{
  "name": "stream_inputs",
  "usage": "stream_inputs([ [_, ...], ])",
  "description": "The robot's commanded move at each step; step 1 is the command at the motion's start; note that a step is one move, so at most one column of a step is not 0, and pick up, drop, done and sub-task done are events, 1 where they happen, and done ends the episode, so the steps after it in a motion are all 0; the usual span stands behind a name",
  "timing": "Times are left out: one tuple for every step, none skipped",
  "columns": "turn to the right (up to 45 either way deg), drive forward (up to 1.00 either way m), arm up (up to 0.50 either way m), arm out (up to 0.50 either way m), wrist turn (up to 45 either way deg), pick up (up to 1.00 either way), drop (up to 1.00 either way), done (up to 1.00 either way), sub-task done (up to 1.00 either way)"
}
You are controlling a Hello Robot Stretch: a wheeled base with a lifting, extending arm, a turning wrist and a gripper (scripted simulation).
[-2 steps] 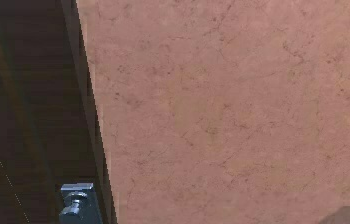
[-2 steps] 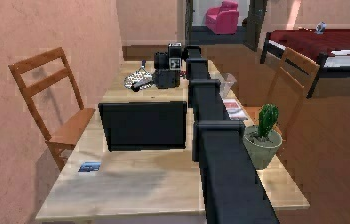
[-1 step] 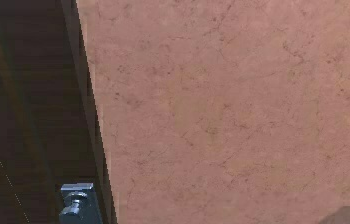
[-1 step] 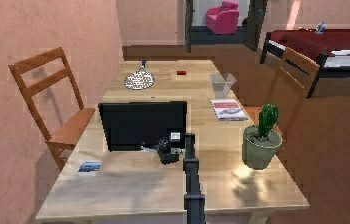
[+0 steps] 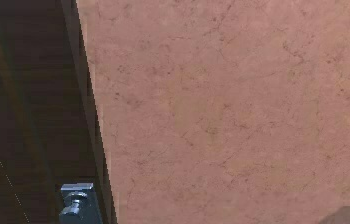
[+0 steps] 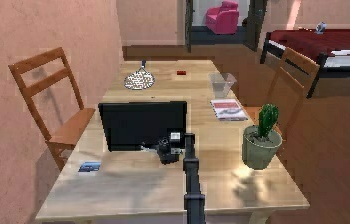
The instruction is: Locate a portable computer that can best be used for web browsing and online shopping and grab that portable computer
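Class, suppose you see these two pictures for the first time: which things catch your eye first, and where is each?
In the arm side view the dark laptop at the middle of the wooden table draws the eye first, with the gripper seen at its lower right corner. Next come the green cactus in its pot near the table's right edge and the pink armchair through the doorway at the top.

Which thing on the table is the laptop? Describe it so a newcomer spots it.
On the long wooden table, look at the near half, left of the potted cactus. The laptop is the upright black slab, the table's only large dark thing.
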Motion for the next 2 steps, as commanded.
stream_inputs([
  [0.0,0.00,0.10,0.00,0.0,0.00,0.00,0.00,0.00],
  [0.0,0.00,0.00,0.00,0.0,0.00,0.00,1.00,0.00],
])
